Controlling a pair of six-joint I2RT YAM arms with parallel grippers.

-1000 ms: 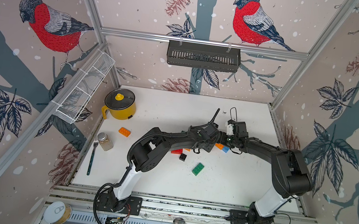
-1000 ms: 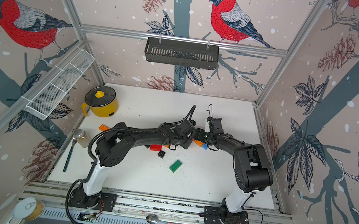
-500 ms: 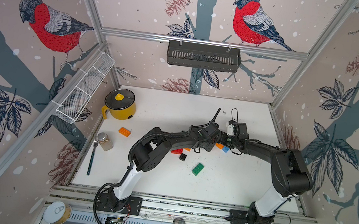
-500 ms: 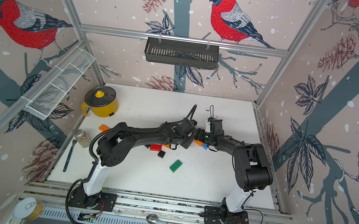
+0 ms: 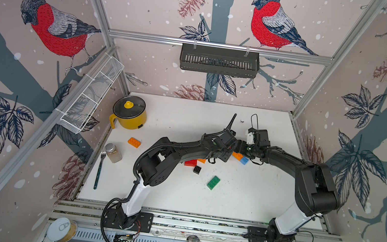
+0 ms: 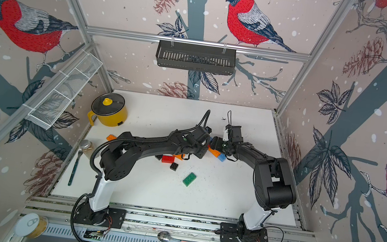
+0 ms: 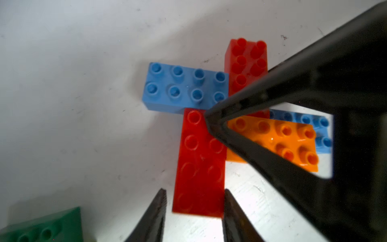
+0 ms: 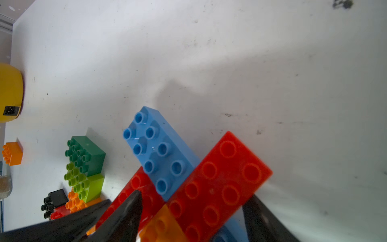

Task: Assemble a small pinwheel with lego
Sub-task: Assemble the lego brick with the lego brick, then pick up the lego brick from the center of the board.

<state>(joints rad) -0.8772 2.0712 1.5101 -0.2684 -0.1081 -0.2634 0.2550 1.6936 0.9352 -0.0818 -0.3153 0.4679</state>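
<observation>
Red, blue and orange bricks sit pressed together as a cross, the pinwheel (image 7: 184, 88), raised a little above the table (image 5: 188, 115), a little back of centre, where my two arms meet. My left gripper (image 7: 195, 190) straddles the end of one red arm (image 7: 199, 163). Its jaws are a touch wider than the brick, with a strip of table showing along one finger (image 7: 157, 213), so nothing is clamped. My right gripper (image 8: 191, 194) stands wide astride the hub. One of its fingers lies over a red brick, the other just beside the top red brick (image 8: 219, 184); whether it pinches I cannot tell. In front of the pinwheel, toward the left arm, lie a red brick (image 5: 190, 162), a black brick (image 5: 197, 169) and a green brick (image 5: 213, 182). An orange brick (image 5: 134, 142) lies by the pot (image 5: 130, 112). A dark green and lime pair (image 8: 83, 167), touching, shows in the right wrist view.
</observation>
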